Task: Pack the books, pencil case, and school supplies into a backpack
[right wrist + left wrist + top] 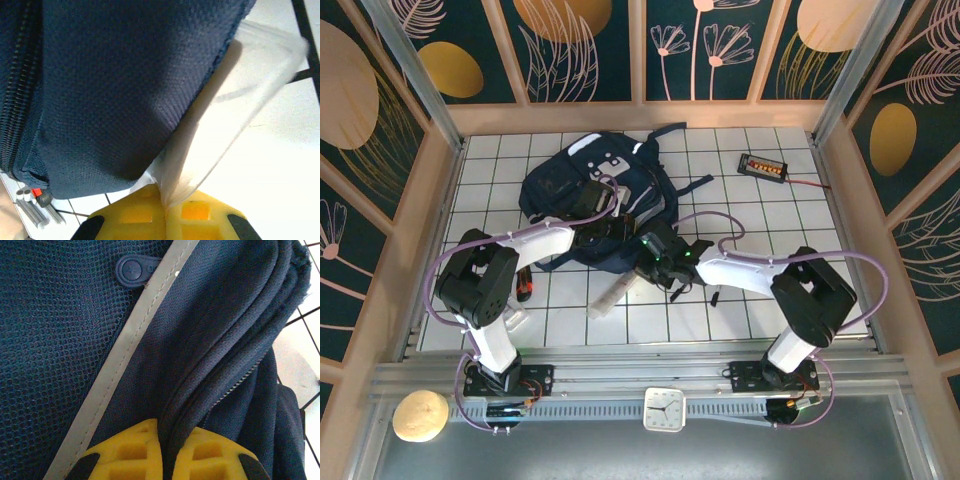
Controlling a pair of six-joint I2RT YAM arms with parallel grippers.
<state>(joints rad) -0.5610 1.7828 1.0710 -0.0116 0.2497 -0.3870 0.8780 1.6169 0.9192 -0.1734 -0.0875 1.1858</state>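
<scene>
Right hand point(165, 212) pinches white translucent plastic point(210, 115) edge beside backpack point(110, 75); left hand point(167, 450) grips backpack.

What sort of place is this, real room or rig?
Likely a staged robot test cell: white gridded tabletop, boxed in by floral-print panels, left arm and right arm bolted at its near edge.
</scene>
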